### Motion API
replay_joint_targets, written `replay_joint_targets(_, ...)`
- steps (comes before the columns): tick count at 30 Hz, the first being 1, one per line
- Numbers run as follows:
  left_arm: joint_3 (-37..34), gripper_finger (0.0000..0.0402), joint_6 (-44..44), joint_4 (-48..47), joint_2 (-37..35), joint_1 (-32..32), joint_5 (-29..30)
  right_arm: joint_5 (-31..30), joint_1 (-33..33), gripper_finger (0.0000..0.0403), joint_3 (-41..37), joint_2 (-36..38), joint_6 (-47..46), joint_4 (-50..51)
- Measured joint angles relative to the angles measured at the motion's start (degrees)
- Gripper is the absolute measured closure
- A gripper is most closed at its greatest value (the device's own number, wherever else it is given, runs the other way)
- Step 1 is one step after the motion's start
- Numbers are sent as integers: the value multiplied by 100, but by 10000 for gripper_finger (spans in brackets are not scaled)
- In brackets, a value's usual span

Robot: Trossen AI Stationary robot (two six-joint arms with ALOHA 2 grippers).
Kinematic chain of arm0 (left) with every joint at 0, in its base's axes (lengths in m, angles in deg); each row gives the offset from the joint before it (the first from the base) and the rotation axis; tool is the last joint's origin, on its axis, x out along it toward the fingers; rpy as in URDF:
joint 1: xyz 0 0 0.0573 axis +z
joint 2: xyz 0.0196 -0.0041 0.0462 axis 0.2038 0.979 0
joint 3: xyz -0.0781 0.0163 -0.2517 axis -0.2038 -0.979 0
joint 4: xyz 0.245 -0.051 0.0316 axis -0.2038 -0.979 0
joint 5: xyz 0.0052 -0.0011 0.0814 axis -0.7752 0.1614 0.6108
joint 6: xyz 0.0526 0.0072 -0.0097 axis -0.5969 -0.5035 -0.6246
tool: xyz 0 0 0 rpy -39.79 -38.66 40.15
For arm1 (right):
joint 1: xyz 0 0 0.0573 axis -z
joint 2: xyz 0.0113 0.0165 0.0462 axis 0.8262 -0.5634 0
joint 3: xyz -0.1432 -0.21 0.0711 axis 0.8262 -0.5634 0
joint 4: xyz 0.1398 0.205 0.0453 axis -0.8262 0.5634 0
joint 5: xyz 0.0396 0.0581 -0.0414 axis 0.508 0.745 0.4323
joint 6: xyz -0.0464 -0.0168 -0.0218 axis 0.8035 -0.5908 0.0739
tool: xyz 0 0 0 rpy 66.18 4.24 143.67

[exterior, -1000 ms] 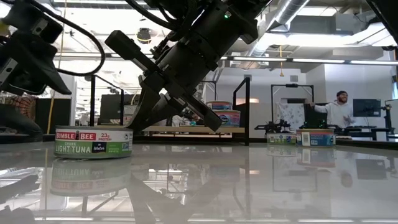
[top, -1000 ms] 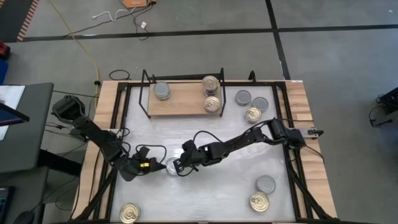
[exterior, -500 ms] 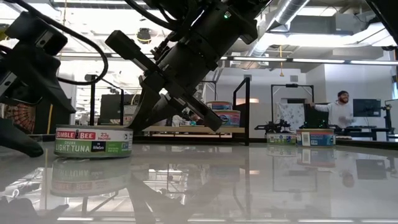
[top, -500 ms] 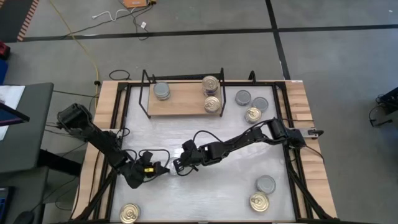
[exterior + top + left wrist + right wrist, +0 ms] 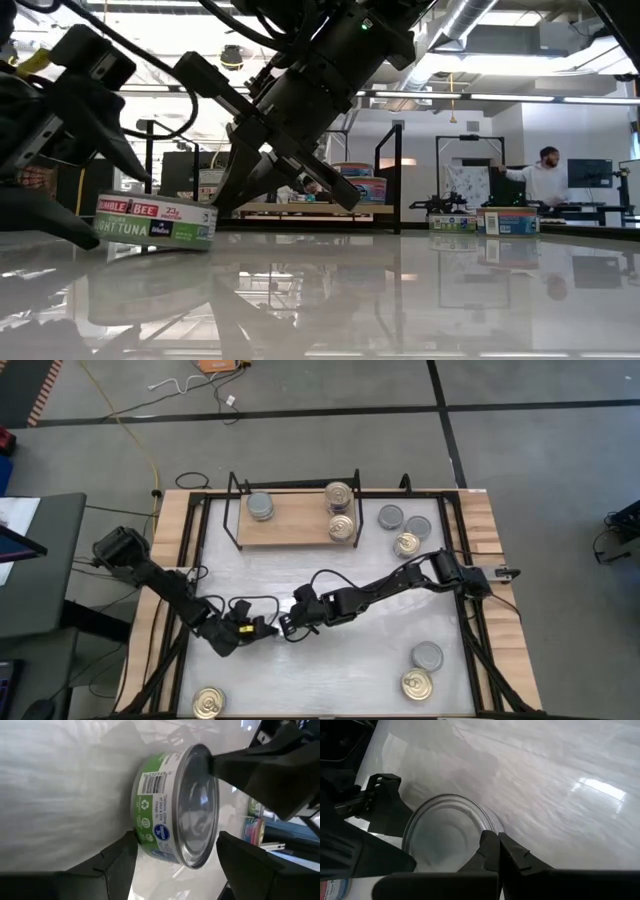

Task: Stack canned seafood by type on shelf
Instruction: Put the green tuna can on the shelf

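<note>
A green-labelled tuna can (image 5: 155, 221) with a plain silver top (image 5: 197, 812) lies on the white tabletop, left of its middle. It is tilted, and the side toward my left gripper sits higher. My right gripper (image 5: 287, 626) is shut, with its tips on the can's rim. My left gripper (image 5: 177, 834) is open around the can's other side. One finger (image 5: 40, 215) lies low by the table and the other (image 5: 110, 140) above the can's top. The shelf (image 5: 295, 528) at the far side holds a grey can (image 5: 260, 507) and two gold-topped ones (image 5: 340, 510). My right gripper presses its shut fingertips (image 5: 492, 845) on the rim of the can's top (image 5: 481, 832), on the side away from my left arm. The fingers slant down from the table's right. The can's pressed side is down on the table. Whether my left gripper's fingers touch the can I cannot tell.
Three cans (image 5: 405, 528) lie right of the shelf, two more (image 5: 422, 670) at the near right, and one gold-topped can (image 5: 208, 703) at the near left. Black frame rails (image 5: 190, 560) run along the table's sides. A person stands in the room beyond.
My left gripper has moved toward the table's right and a little down, so its open fingers now stand around the can. The can lay flat before. Now it is tipped, with its left side raised and its right side on the table.
</note>
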Motion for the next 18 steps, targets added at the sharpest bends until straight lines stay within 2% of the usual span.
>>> replay_joint_targets(3,12,143,-99,0,-2,137,-219,0,2,382,0,0,2,-3)
replay_joint_targets(10,14,143,-258,2,-2,206,-293,7,26,382,2,0,-17,25)
replay_joint_targets(13,18,143,-277,-28,-6,220,-613,30,26,382,2,0,-21,39)
replay_joint_targets(18,23,143,-199,-74,-10,197,-756,44,28,382,2,0,-27,78)
